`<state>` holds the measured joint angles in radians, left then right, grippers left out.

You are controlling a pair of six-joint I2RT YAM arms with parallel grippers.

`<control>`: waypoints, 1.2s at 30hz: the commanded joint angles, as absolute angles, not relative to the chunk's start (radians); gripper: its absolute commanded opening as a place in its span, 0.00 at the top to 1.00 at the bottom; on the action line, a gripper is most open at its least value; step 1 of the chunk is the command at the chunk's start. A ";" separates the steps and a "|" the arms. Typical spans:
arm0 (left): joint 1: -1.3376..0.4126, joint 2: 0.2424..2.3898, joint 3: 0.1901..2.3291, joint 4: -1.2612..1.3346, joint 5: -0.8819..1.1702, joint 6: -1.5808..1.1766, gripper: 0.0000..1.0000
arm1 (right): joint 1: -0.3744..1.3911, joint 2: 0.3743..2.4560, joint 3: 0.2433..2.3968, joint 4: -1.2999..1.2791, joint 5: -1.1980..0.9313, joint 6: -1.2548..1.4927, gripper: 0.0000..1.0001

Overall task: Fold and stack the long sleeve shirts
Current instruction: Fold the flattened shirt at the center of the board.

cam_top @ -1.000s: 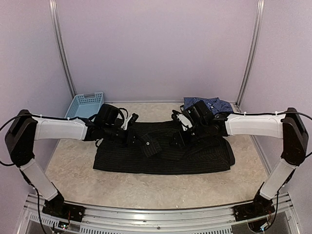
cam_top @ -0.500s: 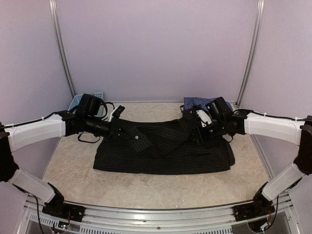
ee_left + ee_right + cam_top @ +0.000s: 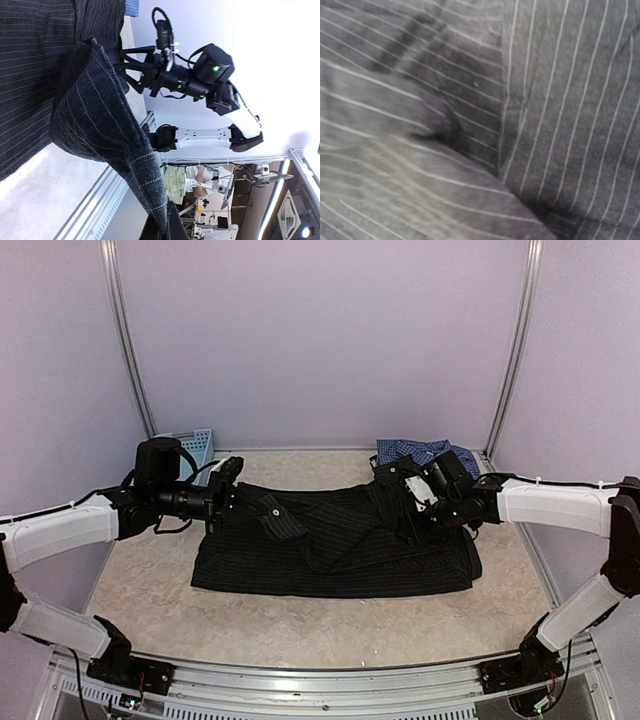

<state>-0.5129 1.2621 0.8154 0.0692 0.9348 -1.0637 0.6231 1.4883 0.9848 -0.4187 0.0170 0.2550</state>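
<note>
The black pinstriped shirt (image 3: pixel 340 555) lies spread across the middle of the table. My left gripper (image 3: pixel 238 502) is shut on one sleeve end of it near the shirt's back left corner. In the left wrist view the cloth (image 3: pixel 95 115) hangs in a point pinched at my left gripper (image 3: pixel 167 227). My right gripper (image 3: pixel 400 502) is at the shirt's back right, part open above the black cloth. The right wrist view is filled with striped cloth (image 3: pixel 520 125) and its fingers are hidden. The blue check shirt (image 3: pixel 425 452) lies crumpled at the back right.
A light blue plastic basket (image 3: pixel 195 444) stands at the back left, just behind my left arm. Lilac walls with metal posts close the back and sides. Bare marbled table (image 3: pixel 300 625) lies in front of the shirt.
Both grippers have moved apart from the shirt's middle, the left one leftward and the right one rightward, the left one also lifting a black sleeve end with it.
</note>
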 commanded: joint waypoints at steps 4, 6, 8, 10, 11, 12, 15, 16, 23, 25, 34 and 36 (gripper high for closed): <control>-0.450 1.209 0.746 0.251 0.988 -1.255 1.00 | 0.615 1.550 0.944 -0.398 0.052 0.240 0.41; -0.432 1.201 0.728 0.254 0.991 -1.268 1.00 | 0.615 1.545 0.933 -0.400 0.061 0.242 0.41; -0.420 1.193 0.718 0.248 0.994 -1.270 1.00 | 0.615 1.531 0.923 -0.401 0.063 0.242 0.41; -0.410 1.192 0.705 0.237 1.001 -1.270 1.00 | 0.615 1.521 0.919 -0.407 0.062 0.241 0.42; -0.403 1.192 0.700 0.224 1.001 -1.264 1.00 | 0.615 1.515 0.918 -0.411 0.058 0.240 0.42; -0.395 1.192 0.694 0.209 1.002 -1.254 1.00 | 0.615 1.511 0.915 -0.416 0.052 0.239 0.41; -0.357 1.196 0.678 0.150 1.001 -1.205 1.00 | 0.615 1.489 0.904 -0.423 0.029 0.239 0.42; -0.344 1.199 0.673 0.131 1.002 -1.186 1.00 | 0.614 1.482 0.897 -0.420 0.021 0.241 0.42; -0.258 1.285 0.702 -0.046 0.994 -0.961 0.99 | 0.614 1.473 0.830 -0.381 -0.033 0.256 0.42; -0.247 1.330 0.730 -0.122 0.981 -0.856 0.96 | 0.615 1.483 0.819 -0.374 -0.041 0.259 0.43; -0.219 1.487 0.762 -0.236 0.938 -0.677 0.94 | 0.615 1.489 0.786 -0.365 -0.056 0.272 0.44; -0.209 1.520 0.766 -0.249 0.929 -0.651 0.93 | 0.614 1.494 0.782 -0.365 -0.058 0.274 0.44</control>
<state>-0.2310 1.4765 0.7326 -0.1864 0.9546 -0.7616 0.6220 1.4883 0.7990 -0.3832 -0.0444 0.2592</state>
